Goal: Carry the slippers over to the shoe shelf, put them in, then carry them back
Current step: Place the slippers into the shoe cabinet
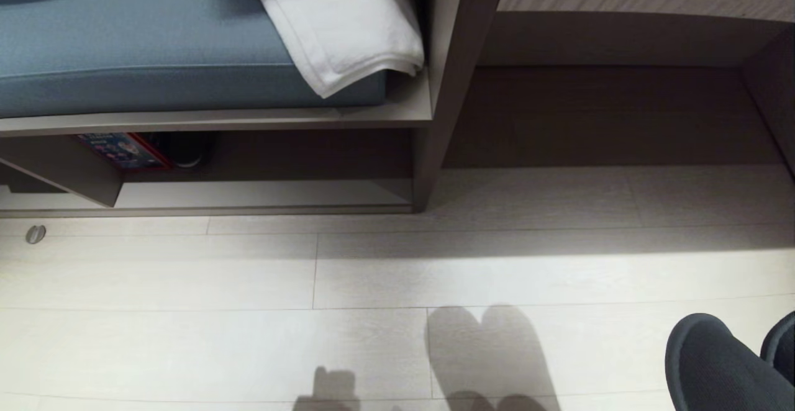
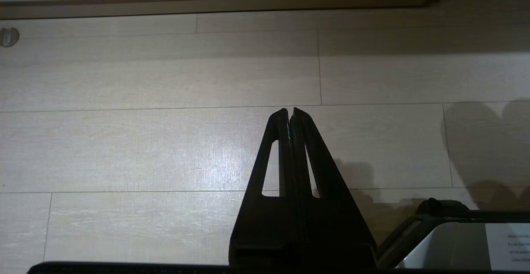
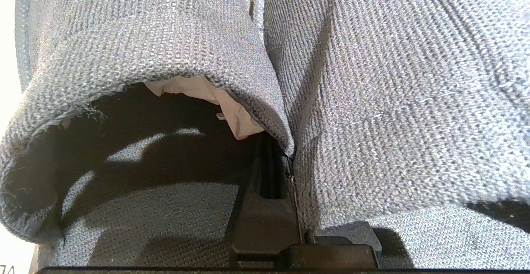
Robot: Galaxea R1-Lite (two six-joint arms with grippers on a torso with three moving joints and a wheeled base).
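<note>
1. Shelf (image 1: pixel 205 197): at the far left, at floor level, under a bench board.
2. Cushion (image 1: pixel 155 38): on that board, above the shelf; a towel (image 1: pixel 348 26) lies on its right end.
3. Upright panel (image 1: pixel 450 88): right of the cushion and shelf; a recess (image 1: pixel 621 113) lies to its right.
4. Floor (image 1: pixel 248 287): in front of shelf and recess.
5. Slippers (image 1: pixel 720 367): near right, side by side, well apart from the shelf.
</note>
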